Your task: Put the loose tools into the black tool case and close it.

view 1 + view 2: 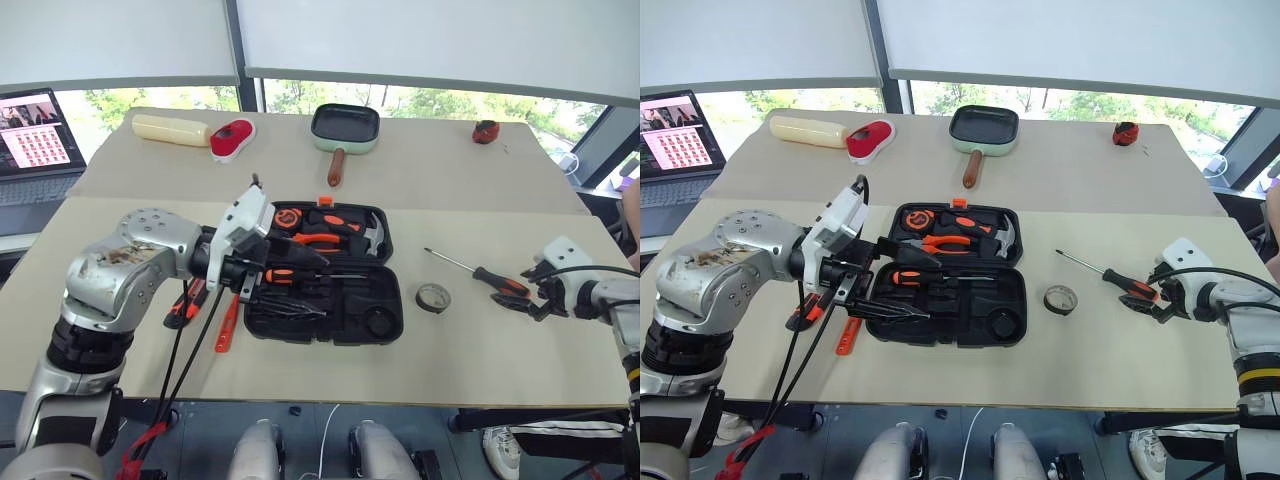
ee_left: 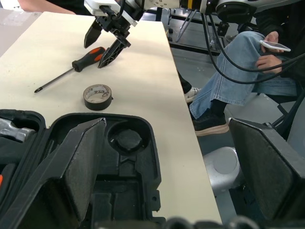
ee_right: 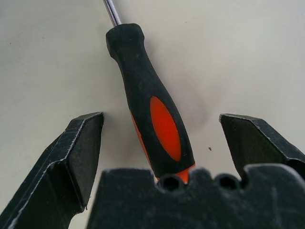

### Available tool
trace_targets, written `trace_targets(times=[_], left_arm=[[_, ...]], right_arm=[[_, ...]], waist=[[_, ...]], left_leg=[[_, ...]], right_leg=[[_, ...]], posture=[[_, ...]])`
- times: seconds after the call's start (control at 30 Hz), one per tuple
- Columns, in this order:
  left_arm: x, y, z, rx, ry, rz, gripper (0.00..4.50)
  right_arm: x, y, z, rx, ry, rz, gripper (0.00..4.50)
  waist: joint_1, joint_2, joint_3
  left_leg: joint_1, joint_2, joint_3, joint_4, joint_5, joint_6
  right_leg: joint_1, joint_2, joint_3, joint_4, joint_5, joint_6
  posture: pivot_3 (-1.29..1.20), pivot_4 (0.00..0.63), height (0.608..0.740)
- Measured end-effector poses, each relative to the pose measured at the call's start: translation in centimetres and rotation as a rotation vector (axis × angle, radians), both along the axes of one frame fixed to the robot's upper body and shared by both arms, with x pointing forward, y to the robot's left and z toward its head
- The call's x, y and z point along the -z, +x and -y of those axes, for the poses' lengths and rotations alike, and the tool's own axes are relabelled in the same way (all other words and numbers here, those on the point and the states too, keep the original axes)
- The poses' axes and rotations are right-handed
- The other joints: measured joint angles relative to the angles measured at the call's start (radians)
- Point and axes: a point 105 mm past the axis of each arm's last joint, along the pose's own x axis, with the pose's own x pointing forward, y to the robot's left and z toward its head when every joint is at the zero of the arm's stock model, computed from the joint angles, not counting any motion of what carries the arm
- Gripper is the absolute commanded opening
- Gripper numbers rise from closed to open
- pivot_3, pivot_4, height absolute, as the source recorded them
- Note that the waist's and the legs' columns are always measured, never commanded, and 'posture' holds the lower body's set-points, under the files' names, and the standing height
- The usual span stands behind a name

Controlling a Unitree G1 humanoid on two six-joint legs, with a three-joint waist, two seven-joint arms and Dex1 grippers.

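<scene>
**Right gripper straddles a loose screwdriver; case lies open**

While the black tool case (image 1: 325,275) lies open flat on the beige table (image 1: 480,340), the right gripper (image 3: 162,143) sits low at the table's right side with its fingers spread wide on either side of a screwdriver's handle, the orange-black screwdriver (image 1: 478,274) lying between them, not pinched. Its steel shaft points away toward the case. A small dark tape roll (image 1: 433,297) lies on the table between that screwdriver and the case, apart from both.

The left gripper (image 2: 167,167) hovers over the case's near half, fingers wide apart and holding nothing. Inside the case, the far half holds orange-handled pliers (image 1: 945,242) and a steel-headed hammer (image 1: 372,235); an orange-black screwdriver (image 1: 930,277) lies across the middle. More orange-black tools (image 1: 205,310) lie on the table just left of the case, partly hidden by the left arm.

Farther back stand a green frying pan (image 1: 345,128), a red and white object (image 1: 232,138), a cream bottle lying flat (image 1: 172,129) and a laptop (image 1: 35,140).
</scene>
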Motion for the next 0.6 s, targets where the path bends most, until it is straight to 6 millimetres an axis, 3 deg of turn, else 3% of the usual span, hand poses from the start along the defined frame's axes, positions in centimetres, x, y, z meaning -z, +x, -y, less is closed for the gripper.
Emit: trace_targets(times=[0.17,0.27,0.5,0.6], left_arm=[[-0.1,0.1,0.0,-0.006,-0.005,0.019,4.50],[-0.1,0.1,0.0,-0.006,-0.005,0.020,4.50],[0.0,0.2,-0.2,-0.008,0.001,0.018,4.50],[0.4,0.4,-1.2,-0.035,0.035,0.000,4.50]], right_arm=[[0.3,0.0,-0.4,-0.025,0.021,-0.009,1.97],[0.4,-0.1,-0.5,-0.025,0.038,-0.015,1.10],[-0.2,-0.7,-1.0,-0.031,0.126,-0.027,1.01],[-3.5,-0.8,-5.1,-0.209,0.166,0.021,1.01]], waist=[[-0.002,0.000,0.000],[0.000,0.000,0.000],[0.000,0.001,0.000],[-0.013,0.005,0.003]], left_leg=[[0.000,0.000,0.000,0.000,0.000,0.000],[0.000,0.000,0.000,0.000,0.000,0.000],[-0.002,0.000,0.000,0.000,0.000,0.000],[-0.001,0.000,0.000,-0.001,0.000,0.000]], right_leg=[[0.000,0.000,0.000,0.000,0.000,0.000],[0.000,0.000,0.000,0.000,0.000,0.000],[-0.002,0.000,0.000,0.000,0.000,0.000],[-0.004,0.001,0.003,0.001,0.000,0.000]], posture=[[0.00,0.150,0.740],[0.00,0.150,0.740],[0.00,0.150,0.740],[0.00,0.150,0.740]])
